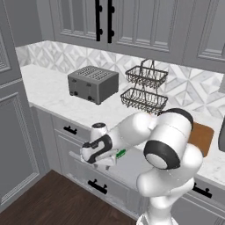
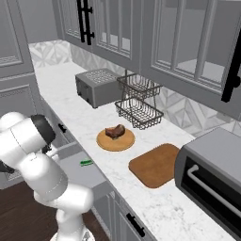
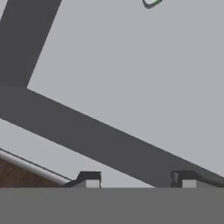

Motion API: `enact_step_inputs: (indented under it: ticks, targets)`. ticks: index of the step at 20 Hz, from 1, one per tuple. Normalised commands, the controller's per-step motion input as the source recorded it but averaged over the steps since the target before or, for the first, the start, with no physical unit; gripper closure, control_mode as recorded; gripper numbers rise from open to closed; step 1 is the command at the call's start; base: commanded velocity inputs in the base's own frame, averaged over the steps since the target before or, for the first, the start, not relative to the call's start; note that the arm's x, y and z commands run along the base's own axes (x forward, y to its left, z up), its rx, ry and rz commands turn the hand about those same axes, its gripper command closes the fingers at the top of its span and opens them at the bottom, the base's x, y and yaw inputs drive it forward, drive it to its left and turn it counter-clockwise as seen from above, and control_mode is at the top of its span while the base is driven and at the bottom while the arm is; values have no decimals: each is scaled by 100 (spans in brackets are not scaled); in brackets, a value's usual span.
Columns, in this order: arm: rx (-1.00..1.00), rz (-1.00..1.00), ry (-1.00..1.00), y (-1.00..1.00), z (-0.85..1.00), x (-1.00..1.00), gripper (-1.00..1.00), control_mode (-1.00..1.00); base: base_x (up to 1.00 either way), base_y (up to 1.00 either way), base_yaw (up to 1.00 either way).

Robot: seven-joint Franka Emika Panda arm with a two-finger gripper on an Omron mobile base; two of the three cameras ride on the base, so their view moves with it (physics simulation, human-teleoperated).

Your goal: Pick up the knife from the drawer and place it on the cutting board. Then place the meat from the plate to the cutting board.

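**Open drawer, little inside to block the way**

The drawer (image 2: 77, 162) stands pulled out, its flat grey floor bare around the knife (image 2: 86, 163), which lies near the counter-side edge. The gripper (image 3: 136, 180), fingertips apart, hangs over the floor near the front wall (image 3: 109, 140).

The knife (image 2: 86, 163) lies in the open drawer (image 2: 89, 176) below the table (image 2: 84, 124); on it, the meat (image 2: 115, 131) sits on the plate (image 2: 116, 140), beside the cutting board (image 2: 155, 164).

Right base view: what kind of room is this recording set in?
A rendered home kitchen, most likely: grey cabinets over a marble counter carrying a toaster, a toaster oven and a cutting board.
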Motion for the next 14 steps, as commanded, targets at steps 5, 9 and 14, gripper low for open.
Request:
enact_step_inputs:
  ticks: [5, 9, 14]
  targets:
    - [-5, 0, 12, 100, -70, -93, -100, -100, 0, 0, 0]
    - [-5, 0, 2, 100, -80, -100, -100, -100, 0, 0, 0]
    - [-2, -2, -13, 86, -24, -100, -100, -100, 0, 0, 0]
